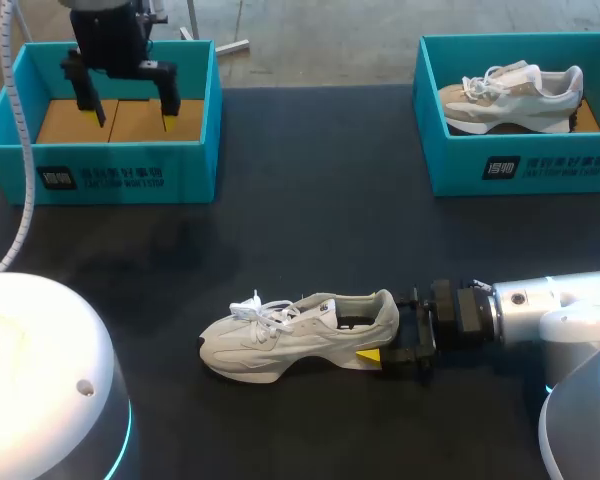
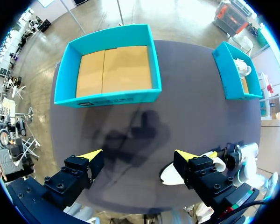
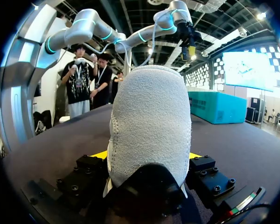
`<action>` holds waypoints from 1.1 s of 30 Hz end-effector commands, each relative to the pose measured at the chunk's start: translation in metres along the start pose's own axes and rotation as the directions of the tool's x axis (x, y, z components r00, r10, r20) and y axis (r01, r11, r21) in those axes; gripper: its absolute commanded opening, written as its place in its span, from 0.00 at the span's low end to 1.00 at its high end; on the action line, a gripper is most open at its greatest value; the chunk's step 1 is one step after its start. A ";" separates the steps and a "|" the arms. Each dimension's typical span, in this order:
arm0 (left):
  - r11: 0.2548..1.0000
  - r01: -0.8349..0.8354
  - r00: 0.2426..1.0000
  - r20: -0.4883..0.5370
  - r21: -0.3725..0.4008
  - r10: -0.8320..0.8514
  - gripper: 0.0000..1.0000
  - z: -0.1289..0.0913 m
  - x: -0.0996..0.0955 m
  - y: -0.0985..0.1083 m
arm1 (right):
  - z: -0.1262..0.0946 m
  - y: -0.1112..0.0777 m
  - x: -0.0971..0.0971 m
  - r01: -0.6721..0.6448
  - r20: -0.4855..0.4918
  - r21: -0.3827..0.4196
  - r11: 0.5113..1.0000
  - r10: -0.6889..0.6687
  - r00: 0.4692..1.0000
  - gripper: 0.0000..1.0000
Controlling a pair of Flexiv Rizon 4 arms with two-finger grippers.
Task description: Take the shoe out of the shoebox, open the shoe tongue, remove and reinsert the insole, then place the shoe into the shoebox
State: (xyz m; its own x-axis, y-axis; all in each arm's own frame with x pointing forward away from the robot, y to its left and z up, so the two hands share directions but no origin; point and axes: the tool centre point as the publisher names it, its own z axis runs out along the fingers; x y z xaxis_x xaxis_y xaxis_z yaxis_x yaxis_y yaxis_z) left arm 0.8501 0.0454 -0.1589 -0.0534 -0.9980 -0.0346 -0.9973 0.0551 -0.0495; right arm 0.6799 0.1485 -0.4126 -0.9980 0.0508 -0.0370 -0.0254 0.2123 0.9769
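A white lace-up shoe lies on its sole in the middle of the dark table, toe to the left. My right gripper comes in from the right and is shut on the shoe's heel. In the right wrist view the heel fills the space between the fingers of the right gripper, a yellow tip on each side. My left gripper hangs open over the table, short of the empty teal shoebox at the back left. From the left wrist view, the left gripper is high over the table, with that shoebox ahead and the shoe's toe beside one finger.
A second teal shoebox at the back right holds another white and tan shoe. Dark table surface stretches between the boxes and the shoe. The empty shoebox shows beyond the heel in the right wrist view.
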 end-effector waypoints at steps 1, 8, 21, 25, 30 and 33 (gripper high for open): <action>1.000 0.001 1.000 0.001 -0.003 -0.001 1.00 0.000 0.000 -0.001 | 0.003 0.000 0.001 0.001 0.002 0.005 1.000 -0.001 1.000 0.00; 1.000 0.020 1.000 0.009 -0.004 -0.020 1.00 0.002 0.002 0.001 | 0.003 0.000 0.001 0.001 0.002 0.005 1.000 -0.001 1.000 0.00; 0.998 -0.007 0.999 -0.035 -0.060 0.005 1.00 0.007 0.025 0.047 | 0.003 0.000 0.001 0.001 0.002 0.005 1.000 -0.001 1.000 0.00; 0.998 -0.025 0.999 -0.034 -0.065 0.023 1.00 0.006 0.041 0.068 | 0.003 0.000 0.001 0.001 0.002 0.005 1.000 -0.001 1.000 0.00; 0.998 -0.033 0.999 -0.043 -0.051 0.031 1.00 0.007 0.063 0.090 | 0.003 0.000 0.001 0.001 0.002 0.005 1.000 -0.001 1.000 0.00; 0.997 -0.055 0.997 -0.053 -0.051 0.052 1.00 0.011 0.076 0.103 | 0.003 0.000 0.001 0.001 0.002 0.005 1.000 -0.001 1.000 0.00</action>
State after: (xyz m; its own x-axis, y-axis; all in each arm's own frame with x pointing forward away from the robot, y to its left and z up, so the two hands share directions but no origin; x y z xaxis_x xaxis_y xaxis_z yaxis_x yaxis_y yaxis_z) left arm 0.7568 -0.0188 -0.1711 -0.1045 -0.9944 0.0149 -0.9940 0.1049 0.0306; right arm 0.6800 0.1485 -0.4126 -0.9980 0.0508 -0.0370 -0.0254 0.2122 0.9769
